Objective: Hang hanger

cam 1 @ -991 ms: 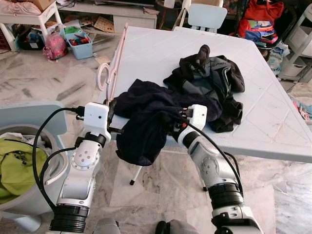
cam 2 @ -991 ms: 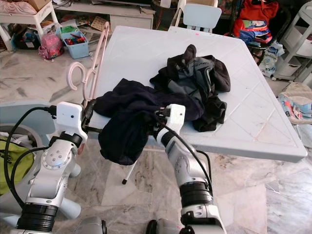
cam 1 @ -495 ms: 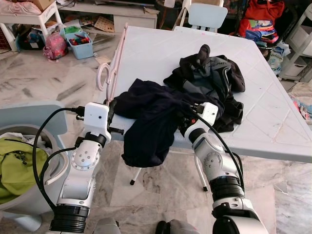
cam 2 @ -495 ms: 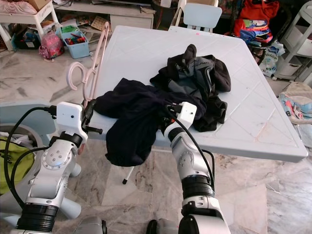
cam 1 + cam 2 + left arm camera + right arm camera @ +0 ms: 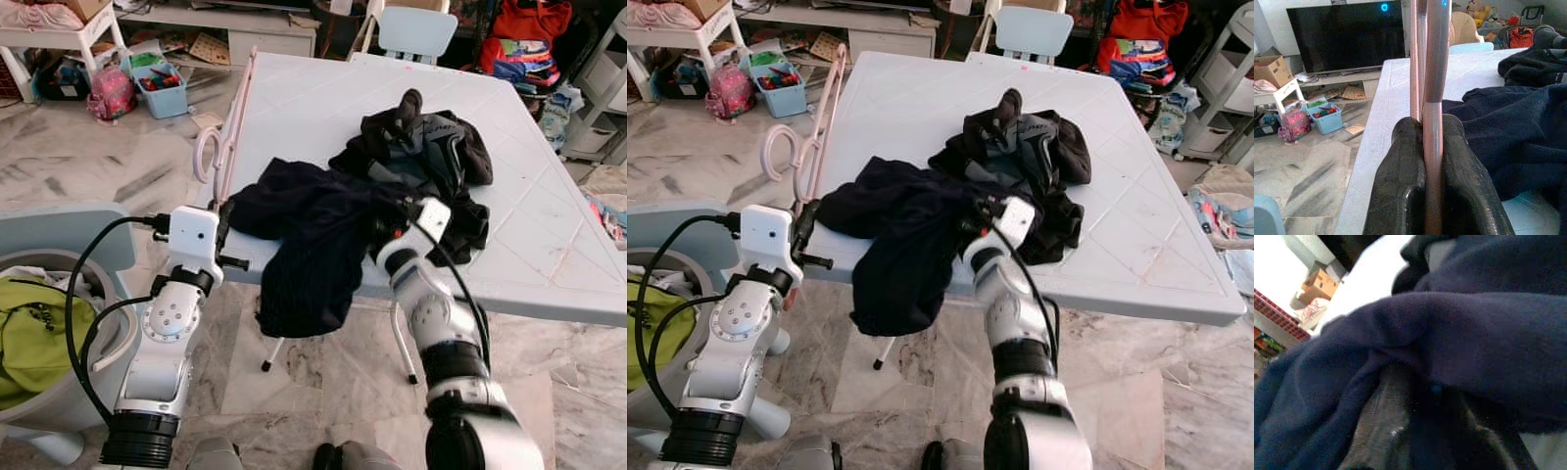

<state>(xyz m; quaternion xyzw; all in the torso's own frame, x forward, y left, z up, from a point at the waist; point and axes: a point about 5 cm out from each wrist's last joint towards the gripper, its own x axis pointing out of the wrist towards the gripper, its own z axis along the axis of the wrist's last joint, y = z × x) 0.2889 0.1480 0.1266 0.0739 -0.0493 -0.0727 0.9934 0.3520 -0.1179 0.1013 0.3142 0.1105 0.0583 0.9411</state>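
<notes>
Pink hanger: left of centre, upright along the white table edge, clamped in the left gripper. Navy garment: centre, draped over the table's near edge, pinched by the right gripper. Black clothing pile: upper right of centre.

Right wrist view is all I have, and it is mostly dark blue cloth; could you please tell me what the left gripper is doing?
Observer: The left gripper is shut on the pink hanger beside the table edge.
Operator: Thank you. Where does my cloth lie?
Observer: The navy garment lies partly on the table, with one end hanging over the near edge.
Operator: Is anything else on the table?
Observer: Yes, a black and grey garment is bunched just behind it, touching it.
</notes>
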